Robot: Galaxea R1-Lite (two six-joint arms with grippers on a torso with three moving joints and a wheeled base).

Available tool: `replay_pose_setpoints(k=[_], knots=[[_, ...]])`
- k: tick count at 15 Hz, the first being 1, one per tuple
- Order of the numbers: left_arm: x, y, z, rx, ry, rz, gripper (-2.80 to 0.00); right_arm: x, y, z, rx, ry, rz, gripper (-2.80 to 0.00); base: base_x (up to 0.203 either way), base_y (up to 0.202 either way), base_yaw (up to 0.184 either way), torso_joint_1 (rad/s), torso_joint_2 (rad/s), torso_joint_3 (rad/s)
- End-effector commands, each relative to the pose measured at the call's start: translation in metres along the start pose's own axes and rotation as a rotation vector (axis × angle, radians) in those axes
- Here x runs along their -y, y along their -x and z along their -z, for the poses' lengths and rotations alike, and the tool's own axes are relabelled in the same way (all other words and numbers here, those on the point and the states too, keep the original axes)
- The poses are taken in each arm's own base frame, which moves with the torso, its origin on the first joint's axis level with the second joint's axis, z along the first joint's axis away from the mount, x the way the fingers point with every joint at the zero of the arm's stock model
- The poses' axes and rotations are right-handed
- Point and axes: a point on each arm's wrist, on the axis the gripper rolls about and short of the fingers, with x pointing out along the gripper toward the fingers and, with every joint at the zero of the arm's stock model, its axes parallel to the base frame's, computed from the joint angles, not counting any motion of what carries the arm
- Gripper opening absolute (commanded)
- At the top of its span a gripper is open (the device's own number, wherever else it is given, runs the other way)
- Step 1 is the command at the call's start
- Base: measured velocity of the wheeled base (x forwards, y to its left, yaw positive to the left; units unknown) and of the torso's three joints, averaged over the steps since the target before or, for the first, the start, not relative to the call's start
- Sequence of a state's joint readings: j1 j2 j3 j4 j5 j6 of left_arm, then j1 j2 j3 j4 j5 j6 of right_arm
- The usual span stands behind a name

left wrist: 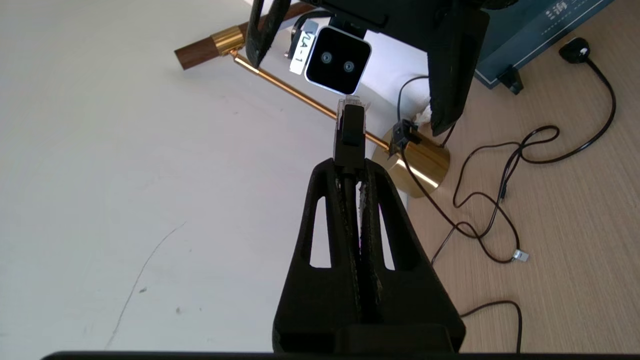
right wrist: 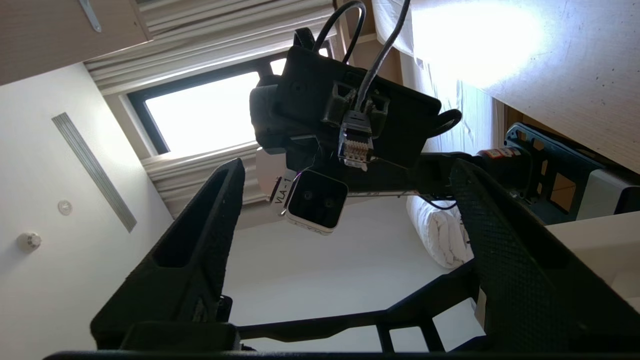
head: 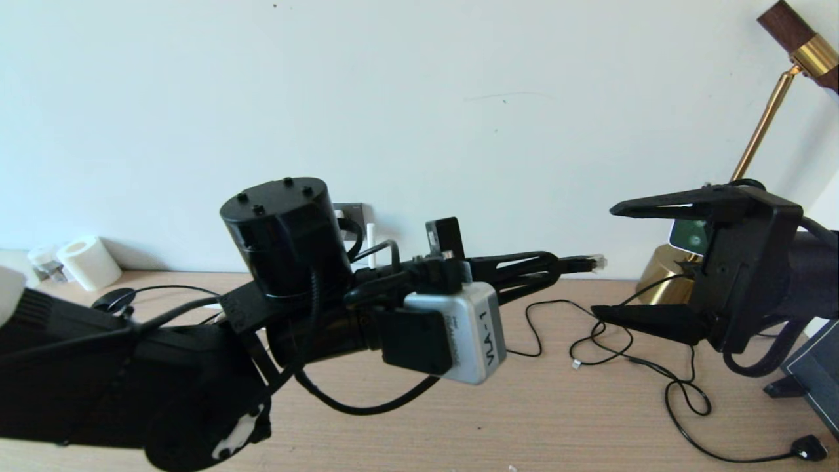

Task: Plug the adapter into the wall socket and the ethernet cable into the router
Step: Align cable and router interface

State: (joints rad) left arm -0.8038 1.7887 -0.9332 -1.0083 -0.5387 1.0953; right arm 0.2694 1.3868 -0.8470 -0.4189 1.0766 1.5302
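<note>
My left gripper (head: 556,267) reaches to the right above the table and is shut on the ethernet cable (head: 585,263), whose clear plug tip sticks out past the fingertips. The left wrist view shows the black plug (left wrist: 349,125) standing out of the shut left gripper (left wrist: 351,167). My right gripper (head: 603,261) faces it, open, one finger above and one below the plug tip. From the right wrist, the plug (right wrist: 356,147) appears head-on just beyond the open right gripper (right wrist: 347,172). The wall socket (head: 352,211) and one router antenna (head: 371,246) peek out behind my left arm. The adapter is hidden.
A brass lamp (head: 665,275) stands at the back right beside my right gripper. Thin black cables (head: 655,370) loop over the wooden table (head: 577,419), ending in a black plug (head: 809,448). A dark box (head: 816,380) sits at the right edge. A white paper roll (head: 88,262) lies far left.
</note>
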Motion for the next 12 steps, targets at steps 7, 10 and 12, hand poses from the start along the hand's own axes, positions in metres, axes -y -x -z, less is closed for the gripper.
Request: replay_pose_setpoints(k=[7, 10, 12], knots=[[0.0004, -0.0015, 0.0006, 0.001, -0.008, -0.003, -2.8, 0.0011, -0.001, -0.0007, -0.009, -0.016, 0.002, -2.8, 0.0, 0.0, 0.0, 0.0, 0.0, 0.0], [0.0017, -0.0046, 0.0033, 0.0, -0.006, -0.001, -2.8, 0.0024, -0.001, -0.0005, -0.009, -0.021, 0.004, -2.8, 0.0, 0.0, 0.0, 0.0, 0.0, 0.0], [0.0027, -0.0064, 0.0051, -0.001, -0.005, 0.001, -2.8, 0.0024, -0.0007, 0.0007, -0.01, -0.02, 0.003, -2.8, 0.0, 0.0, 0.0, 0.0, 0.0, 0.0]])
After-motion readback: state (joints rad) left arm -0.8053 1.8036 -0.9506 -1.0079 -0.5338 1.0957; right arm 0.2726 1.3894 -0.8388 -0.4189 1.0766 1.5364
